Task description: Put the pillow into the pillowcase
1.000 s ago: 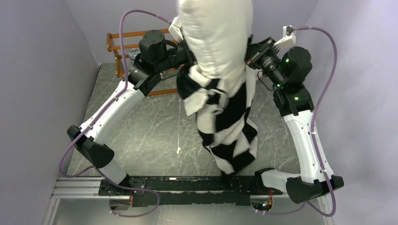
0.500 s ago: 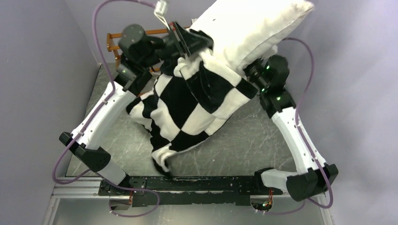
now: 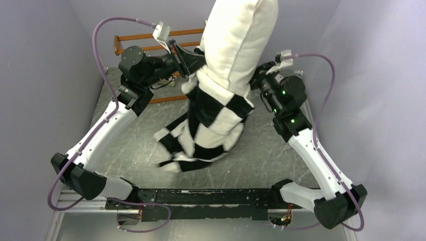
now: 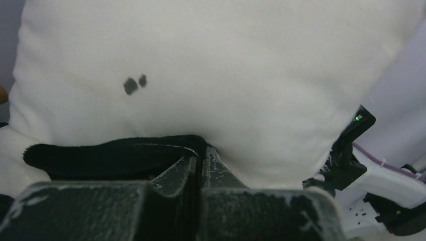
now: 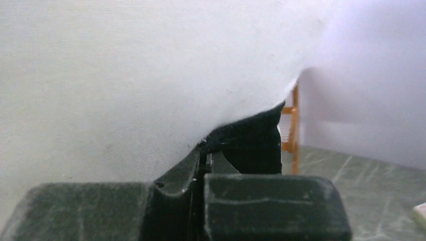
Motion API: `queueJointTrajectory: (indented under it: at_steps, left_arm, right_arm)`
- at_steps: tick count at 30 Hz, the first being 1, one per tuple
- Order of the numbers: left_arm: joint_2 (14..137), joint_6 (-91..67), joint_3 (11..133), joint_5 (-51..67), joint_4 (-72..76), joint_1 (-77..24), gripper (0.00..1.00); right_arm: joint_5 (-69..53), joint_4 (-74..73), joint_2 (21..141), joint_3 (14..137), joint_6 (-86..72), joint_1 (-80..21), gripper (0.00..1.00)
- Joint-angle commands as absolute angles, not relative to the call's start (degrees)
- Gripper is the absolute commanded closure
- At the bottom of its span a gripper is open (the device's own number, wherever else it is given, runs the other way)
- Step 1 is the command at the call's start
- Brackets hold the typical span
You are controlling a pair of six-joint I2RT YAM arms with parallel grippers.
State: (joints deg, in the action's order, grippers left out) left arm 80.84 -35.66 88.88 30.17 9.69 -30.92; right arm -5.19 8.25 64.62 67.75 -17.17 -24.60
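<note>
Pillow (image 3: pixel 238 45) stood on end above the desk (image 3: pixel 150 135), bottom tucked into the drooping pillowcase (image 3: pixel 213 118). It looked soft, bulky, probably light, best worked by the case's hem, which left end effector (image 4: pixel 201 153) and right end effector (image 5: pixel 205 150) each pinched.

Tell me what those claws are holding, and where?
The left gripper and right gripper each pinch the pillowcase by its open edge, on opposite sides of the pillow.
</note>
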Motion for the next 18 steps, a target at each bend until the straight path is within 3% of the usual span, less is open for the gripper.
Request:
queueJointTrajectory:
  at_steps: [1, 6, 12, 15, 18]
  left_arm:
    - [77.91, -27.29, 86.20, 34.28, 23.67, -32.07, 0.95]
    - [75.22, -26.17, 76.67, 33.26, 36.30, -31.75, 0.95]
    - [77.10, -31.21, 80.01, 19.36, 29.89, -25.60, 0.95]
    - [78.56, -39.48, 80.59, 20.91, 36.91, -24.48, 0.95]
    - [78.15, -39.55, 81.06, 29.00, 38.80, -30.92, 0.95]
  right_arm:
    - [-4.32, 31.27, 57.53, 61.50, -6.91, -24.84, 1.00]
    - [-7.04, 32.45, 57.97, 65.52, -0.72, -24.83, 1.00]
    - [-11.12, 39.09, 52.94, 55.02, -5.54, -24.94, 1.00]
    - [-7.64, 41.63, 55.35, 53.68, -6.40, -24.92, 1.00]
    - [-0.42, 35.46, 61.38, 65.42, -3.17, -24.27, 1.00]
